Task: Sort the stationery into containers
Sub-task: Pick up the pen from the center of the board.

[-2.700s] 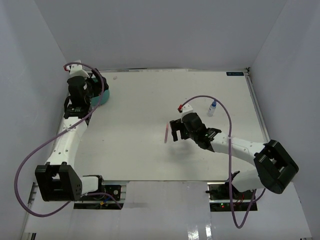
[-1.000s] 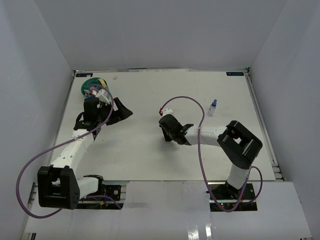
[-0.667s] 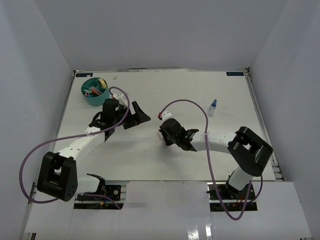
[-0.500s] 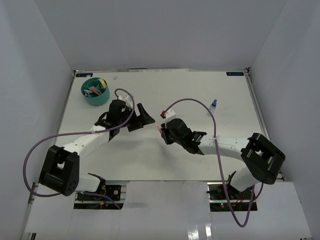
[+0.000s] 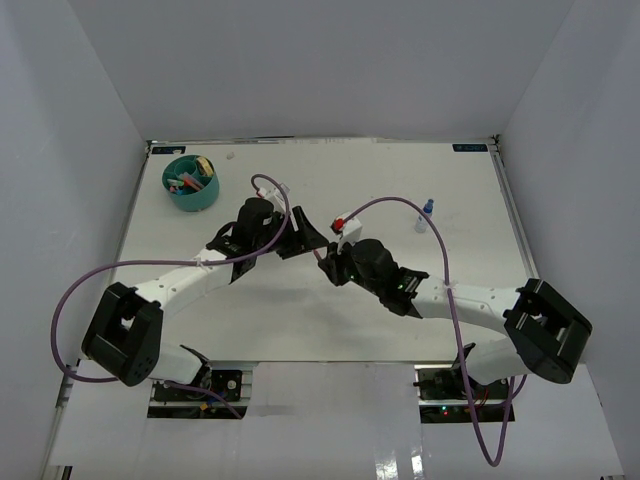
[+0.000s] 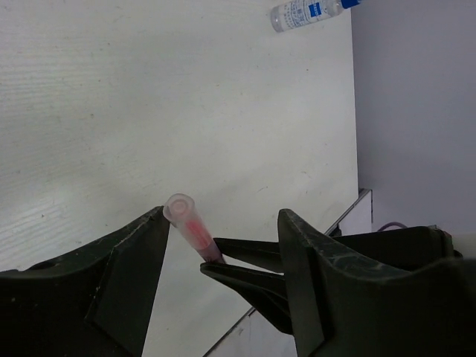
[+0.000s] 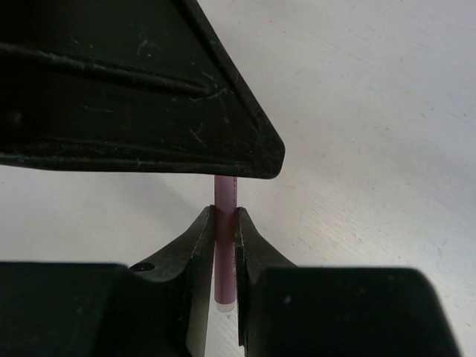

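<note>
A pink marker (image 7: 224, 195) sits pinched between the jaws of my right gripper (image 7: 224, 216), held above the middle of the table. Its clear pink cap end (image 6: 181, 209) pokes up between the jaws of my left gripper (image 6: 223, 216). The cap leans against one left finger while the other stands apart, so that gripper is open around it. In the top view both grippers, left (image 5: 316, 243) and right (image 5: 329, 264), meet at mid-table. The teal organizer (image 5: 180, 201), holding several pieces, stands at the far left corner. A small blue-capped bottle (image 5: 425, 216) stands at the right.
The bottle (image 6: 305, 13) also shows at the top of the left wrist view, near the right wall. Purple cables loop over both arms. Grey walls close in the white table on three sides.
My left arm has swung from the organizer to mid-table and its jaws have narrowed around the marker's cap. The right arm has brought the marker up to meet it.
</note>
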`<state>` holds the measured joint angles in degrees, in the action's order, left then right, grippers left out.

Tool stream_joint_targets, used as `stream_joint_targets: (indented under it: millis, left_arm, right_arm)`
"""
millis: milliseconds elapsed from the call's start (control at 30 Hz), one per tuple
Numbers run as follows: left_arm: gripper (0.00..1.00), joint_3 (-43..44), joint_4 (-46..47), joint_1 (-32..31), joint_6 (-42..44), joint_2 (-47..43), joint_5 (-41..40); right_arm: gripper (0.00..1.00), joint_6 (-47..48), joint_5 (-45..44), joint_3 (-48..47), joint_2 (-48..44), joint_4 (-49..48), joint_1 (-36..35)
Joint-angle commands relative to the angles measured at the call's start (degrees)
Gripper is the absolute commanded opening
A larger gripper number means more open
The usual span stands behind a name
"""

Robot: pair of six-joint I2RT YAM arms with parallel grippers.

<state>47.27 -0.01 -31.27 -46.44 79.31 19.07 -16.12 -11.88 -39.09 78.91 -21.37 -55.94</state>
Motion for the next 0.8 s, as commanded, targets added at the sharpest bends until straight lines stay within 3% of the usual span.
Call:
stream_joint_targets:
  millis: [0, 133, 333, 433, 633, 667, 767]
  left_arm:
    - [0.70, 1.78, 1.59, -0.72, -0.24, -0.03, -1.14]
    - [0.48, 1.95, 1.77, -1.34, 0.20, 0.14, -0.88]
    - [0.30, 2.13, 1.77, -1.43, 0.56, 0.58, -0.09]
    - [0.22, 2.48, 1.86, -1.43, 1.43, 0.67, -0.17]
    - [0.12, 3.09, 1.33, -1.43, 4.07, -0.03, -3.07]
    - [0.11, 3.18, 1.24, -1.43, 4.68, -0.38, -5.25]
    - [0.11, 4.93, -1.55, -1.34, 8.98, -0.56, -13.40]
  right_arm:
    - [0.13, -0.49, 0.63, 0.51, -1.75, -4.39, -0.13]
    - [0.13, -0.67, 0.37, 0.51, -1.66, -4.39, -0.22]
    - [0.17, -1.19, -0.16, 0.59, -1.57, -4.48, -0.13]
    - [0.23, -1.28, -1.13, 0.51, -1.66, -4.30, -0.13]
    - [0.54, -0.32, -1.39, 0.33, -2.01, -2.90, -0.13]
    - [0.64, 0.03, -1.48, 0.24, -2.10, -2.54, -0.13]
    - [0.80, 1.00, -3.06, 0.33, -3.32, -0.53, -0.04]
